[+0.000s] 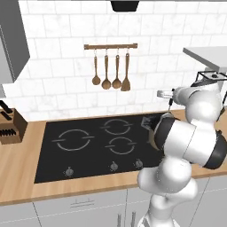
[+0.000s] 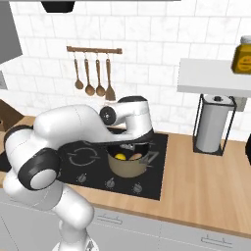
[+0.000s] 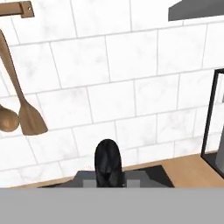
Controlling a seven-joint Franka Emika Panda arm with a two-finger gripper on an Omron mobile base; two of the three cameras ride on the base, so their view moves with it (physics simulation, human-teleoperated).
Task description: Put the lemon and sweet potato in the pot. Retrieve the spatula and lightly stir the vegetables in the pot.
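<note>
On the black cooktop, at its front right corner in your right base view, sits the pot, and you can see the lemon and the sweet potato lying side by side inside it, lemon to the left. Your arm bends low right over the pot, so its rim is partly hidden. In the hand view the gripper has its fingers pressed together on a thin black shaft that is probably the spatula handle; the head cannot be made out there. That camera faces the white tiled wall. On the wall a wooden rail carries three wooden spoons and a wooden turner. To the right a paper towel roll stands in a black holder under a grey shelf, where a yellow jar bears a label too small for you to read. A knife block stands at the counter's left end.
</note>
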